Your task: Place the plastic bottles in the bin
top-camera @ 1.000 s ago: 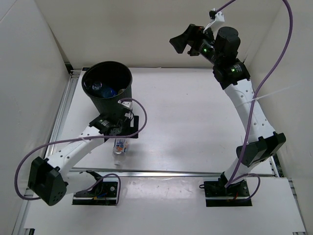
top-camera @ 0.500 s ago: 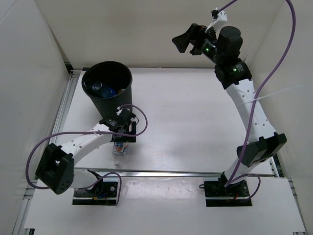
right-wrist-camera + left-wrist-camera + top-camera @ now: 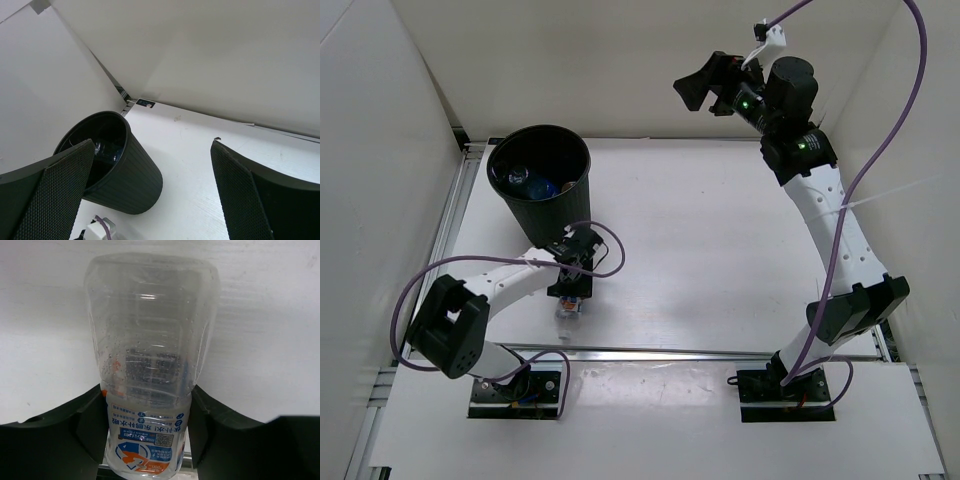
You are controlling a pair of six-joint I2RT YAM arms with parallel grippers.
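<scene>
A clear plastic bottle [image 3: 150, 330] with a white, blue and red label lies on the white table near the front edge [image 3: 567, 309]. My left gripper [image 3: 148, 390] is shut on its labelled part, with a black finger [image 3: 87, 425] pressed against each side [image 3: 570, 288]. The black bin [image 3: 542, 205] stands just behind the left arm, and several bottles [image 3: 528, 180] lie inside it. My right gripper [image 3: 698, 88] hangs high at the back, open and holding nothing [image 3: 152, 144]. Its camera looks down at the bin [image 3: 131, 189].
White walls close the table on the left, back and right. A metal rail [image 3: 720, 352] runs along the front edge, just near of the held bottle. A purple cable [image 3: 605, 250] loops beside the left wrist.
My left gripper moved forward and down over the labelled bottle and closed on it. The right arm barely shifted.
</scene>
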